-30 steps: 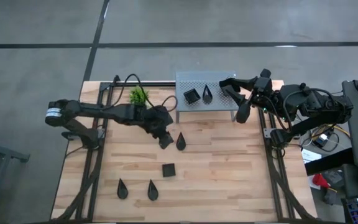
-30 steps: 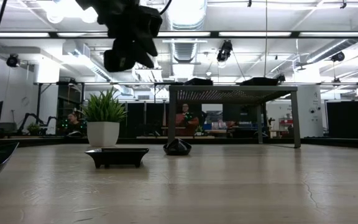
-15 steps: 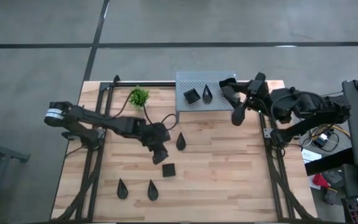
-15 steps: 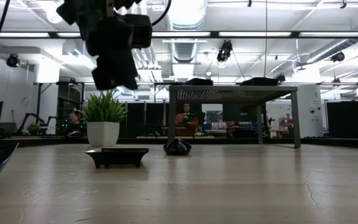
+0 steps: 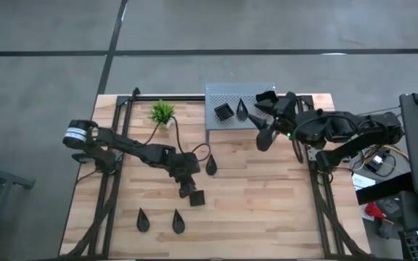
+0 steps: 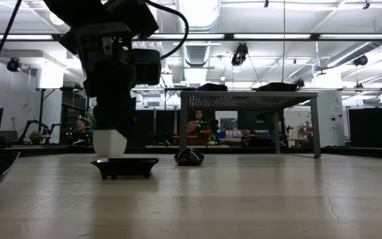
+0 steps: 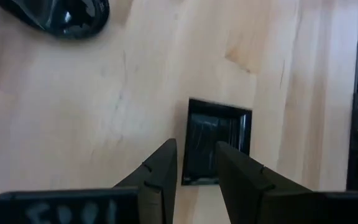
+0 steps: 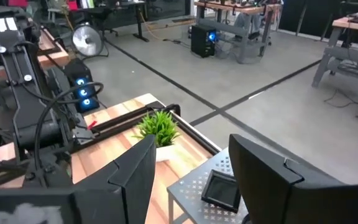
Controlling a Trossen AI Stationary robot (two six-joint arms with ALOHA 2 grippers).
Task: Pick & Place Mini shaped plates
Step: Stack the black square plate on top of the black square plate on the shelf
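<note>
A small black square plate (image 5: 197, 198) rests flat on the wooden table (image 5: 267, 196), near its middle. My left gripper (image 5: 188, 189) hangs open just above it, slanting down; in the left wrist view the fingertips (image 7: 196, 167) stand over the near rim of the square plate (image 7: 217, 140) with a gap between them. In the low view the left gripper (image 6: 115, 123) is clear of the plate (image 6: 125, 166). A teardrop plate (image 5: 211, 164) lies beside it. My right gripper (image 5: 263, 119) floats open in the air in front of the shelf.
Near the front edge lie two teardrop plates (image 5: 143, 220) (image 5: 178, 222). The grey perforated shelf (image 5: 256, 93) at the back carries a square plate (image 5: 224, 112) and a teardrop plate (image 5: 242, 110). A green potted plant (image 5: 162, 112) stands to its left. Black frame rails (image 5: 111, 196) run along both table sides.
My left gripper has come down and moved toward the table's near edge, from beside the teardrop plate to just over the square plate, staying open. My right gripper has drifted toward the table's left, along the shelf's front, still open. No plate has moved.
</note>
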